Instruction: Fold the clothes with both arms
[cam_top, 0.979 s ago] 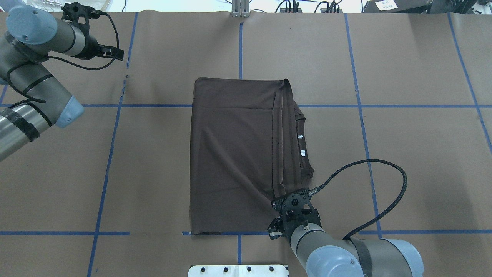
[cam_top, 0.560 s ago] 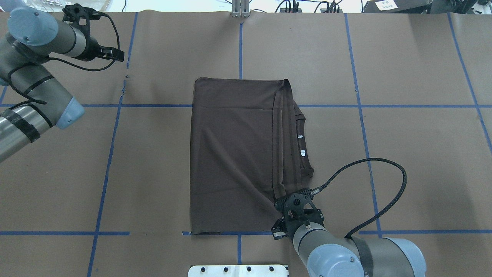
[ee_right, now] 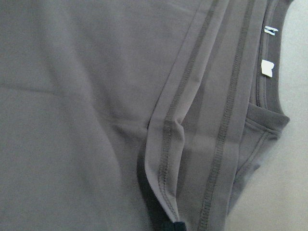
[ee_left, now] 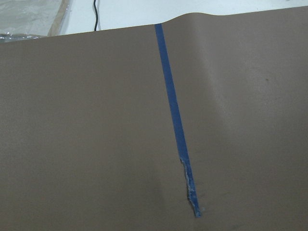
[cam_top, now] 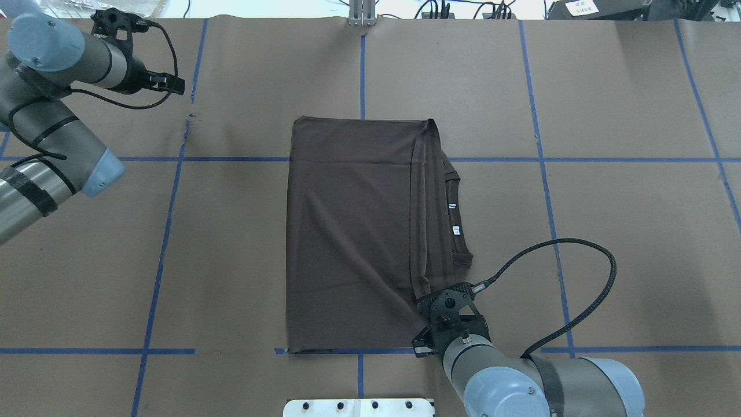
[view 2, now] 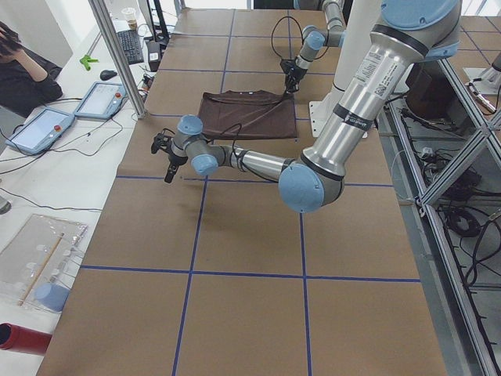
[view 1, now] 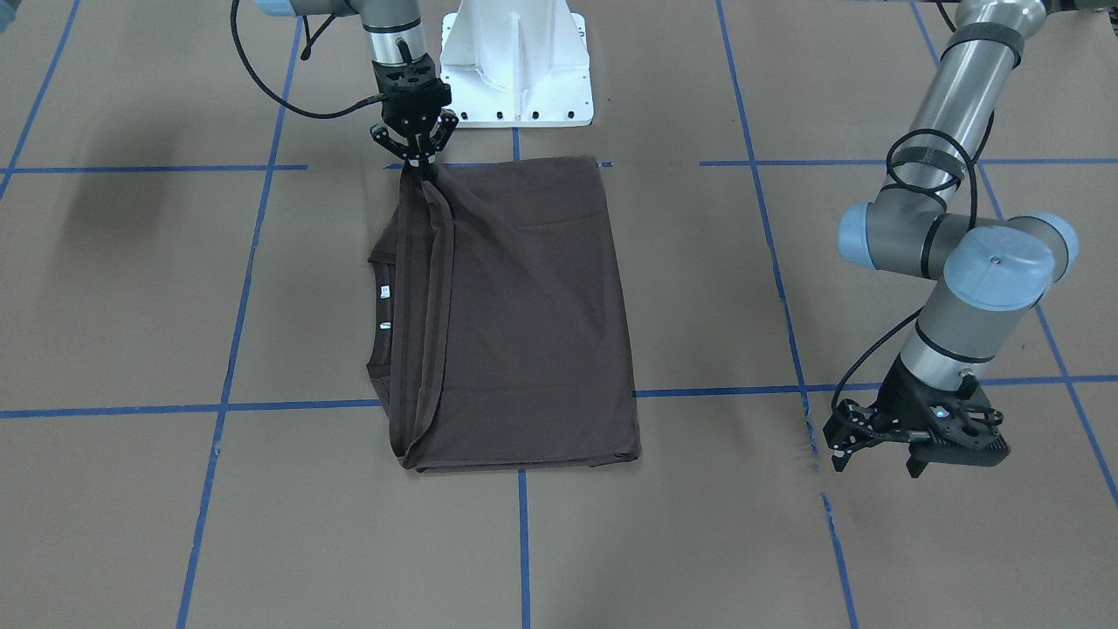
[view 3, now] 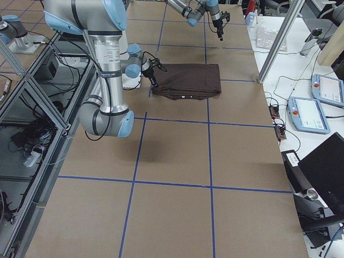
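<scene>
The dark grey-brown T-shirt (cam_top: pixel 347 231) lies folded into a rectangle at the table's middle and also shows in the front view (view 1: pixel 524 306). Its ribbed collar (cam_top: pixel 458 255) and white neck tags (cam_top: pixel 455 230) stick out on the right side. My right gripper (view 1: pixel 423 168) is shut on the shirt's stitched hem layers at the near right corner and holds them slightly raised. The right wrist view shows those hems (ee_right: pixel 168 144) bunching up toward the fingers. My left gripper (view 1: pixel 836 444) is open and empty, low over the bare table far to the left of the shirt (cam_top: pixel 173 84).
The white bolted pedestal base (view 1: pixel 515 70) stands just in front of the shirt's near edge. Blue tape lines (cam_top: pixel 168 231) grid the brown paper cover, and one is torn below the left gripper (ee_left: pixel 191 192). Tablets (view 2: pixel 102 98) and a person sit beyond the far edge.
My right gripper has shifted slightly right and toward the robot's base with the hem in it. The left arm has barely moved. The shirt body has stayed put.
</scene>
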Robot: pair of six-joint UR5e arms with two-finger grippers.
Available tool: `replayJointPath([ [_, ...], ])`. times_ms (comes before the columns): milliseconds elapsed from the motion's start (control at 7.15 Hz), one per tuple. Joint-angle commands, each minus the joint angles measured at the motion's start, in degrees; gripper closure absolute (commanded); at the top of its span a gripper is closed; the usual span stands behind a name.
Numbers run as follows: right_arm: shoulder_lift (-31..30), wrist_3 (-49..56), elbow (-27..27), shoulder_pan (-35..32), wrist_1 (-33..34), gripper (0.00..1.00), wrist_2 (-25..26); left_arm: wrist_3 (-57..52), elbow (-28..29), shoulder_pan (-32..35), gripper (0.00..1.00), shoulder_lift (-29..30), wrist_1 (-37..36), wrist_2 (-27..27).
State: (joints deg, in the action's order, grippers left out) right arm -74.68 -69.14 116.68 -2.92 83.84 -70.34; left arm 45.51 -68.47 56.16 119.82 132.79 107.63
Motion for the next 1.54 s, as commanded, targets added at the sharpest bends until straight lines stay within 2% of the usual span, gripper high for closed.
replayJointPath([
  [0,-5.0,-7.9,3.2,0.0,-0.1,1.0,0.2,0.0,-0.5,0.0,0.0,0.0,0.0,0.0],
  [420,-6.8,-17.4,3.0,4.6,-0.1,1.0,4.2,0.0,-0.9,-0.1,0.0,0.0,-0.1,0.0],
  [560,-6.9,-18.5,2.6,6.1,0.0,0.16,6.4,0.0,-1.0,-0.1,0.0,0.0,-0.1,0.0],
  [699,-6.7,-18.4,3.0,6.0,-0.1,0.0,7.0,0.0,-1.7,-0.1,0.0,-0.1,-0.2,0.0],
  [839,-6.5,-17.5,4.8,5.7,-0.8,0.0,5.9,0.2,-2.5,-0.2,0.0,-0.1,-0.3,0.3],
  [979,-6.0,-17.2,7.7,3.3,-1.4,0.0,1.6,4.2,-4.5,-0.2,0.0,-0.4,-0.6,4.0],
  [1119,-6.7,-17.2,9.2,1.4,-7.5,0.0,-1.7,9.7,-9.2,-0.6,0.0,-2.1,-0.6,7.0],
  [1259,-8.5,-17.3,9.2,1.1,-15.5,0.0,-1.9,15.1,-16.9,-5.1,0.0,-6.3,-0.6,7.1],
  [1399,-8.7,-18.4,9.3,0.7,-19.6,0.0,-1.4,23.0,-25.7,-9.2,0.0,-10.4,-0.6,6.5],
])
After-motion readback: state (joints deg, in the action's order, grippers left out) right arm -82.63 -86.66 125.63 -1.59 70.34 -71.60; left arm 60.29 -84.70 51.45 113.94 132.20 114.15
